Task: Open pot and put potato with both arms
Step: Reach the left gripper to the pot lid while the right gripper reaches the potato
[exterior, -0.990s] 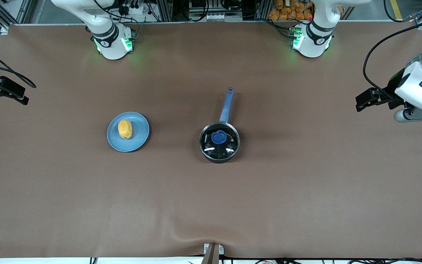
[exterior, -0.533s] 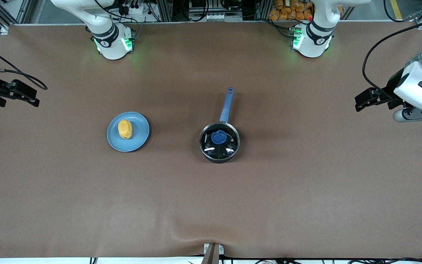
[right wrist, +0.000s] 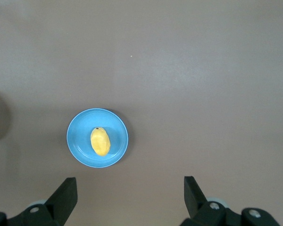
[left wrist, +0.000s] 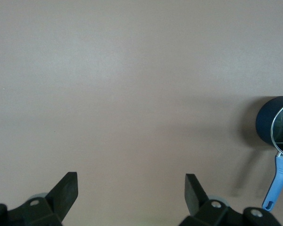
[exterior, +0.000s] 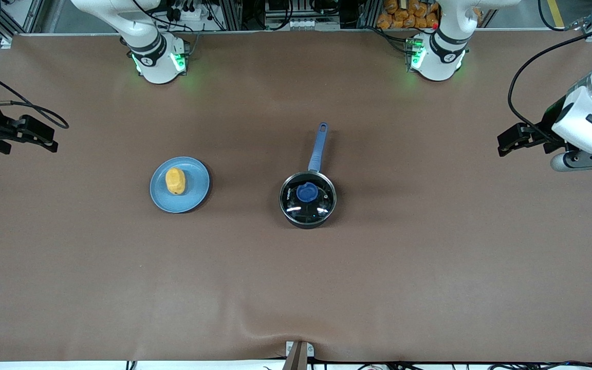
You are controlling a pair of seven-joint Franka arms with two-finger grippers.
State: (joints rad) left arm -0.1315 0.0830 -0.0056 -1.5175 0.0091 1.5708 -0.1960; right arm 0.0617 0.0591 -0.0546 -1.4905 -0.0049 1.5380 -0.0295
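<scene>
Nothing's started: both grippers, left point(exterior: 513, 140) and right point(exterior: 39, 134), hang spread and empty, so first bring left over the pot point(exterior: 308, 199) lid knob point(exterior: 307, 192).

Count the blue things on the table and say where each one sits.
3, counting parts: the plate under the potato, toward the right arm's end; the pot's handle, pointing toward the robots' bases; the lid's knob at the pot's centre. Nothing looks hidden.

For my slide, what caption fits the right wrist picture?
Open right gripper hovering above the yellow potato on its blue plate, brown table all around.
</scene>
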